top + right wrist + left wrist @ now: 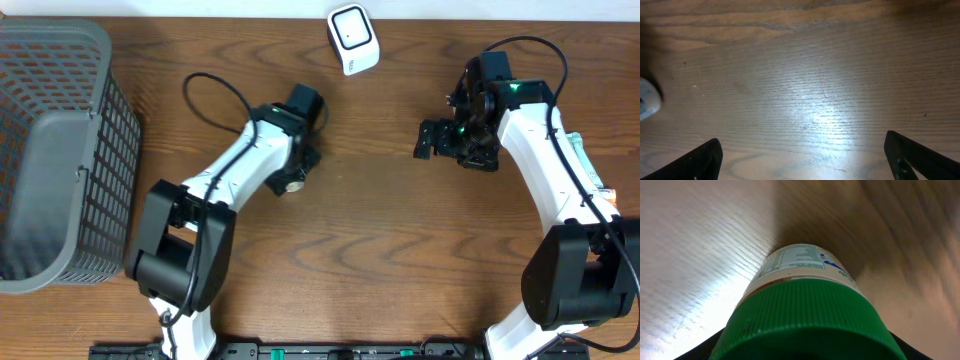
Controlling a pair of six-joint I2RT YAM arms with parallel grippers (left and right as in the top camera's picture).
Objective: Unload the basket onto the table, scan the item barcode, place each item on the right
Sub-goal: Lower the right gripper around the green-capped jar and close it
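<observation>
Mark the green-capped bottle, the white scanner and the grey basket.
green-capped bottle [807,317]: left wrist view, on the ribbed green cap.
white scanner [353,38]: overhead view, on its top face.
grey basket [115,170]: overhead view, on its mesh side wall.

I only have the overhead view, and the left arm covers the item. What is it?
Observer: A bottle with a ribbed green cap. The cap faces the left wrist camera.
Operator: Is a barcode showing there?
Observer: None that I can see. The white label shows small print too fine to read, with a blue mark beside it.
Operator: Is the right claw holding anything?
Observer: No. The right claw is open, and its wrist view shows only bare table between the fingers.
</observation>
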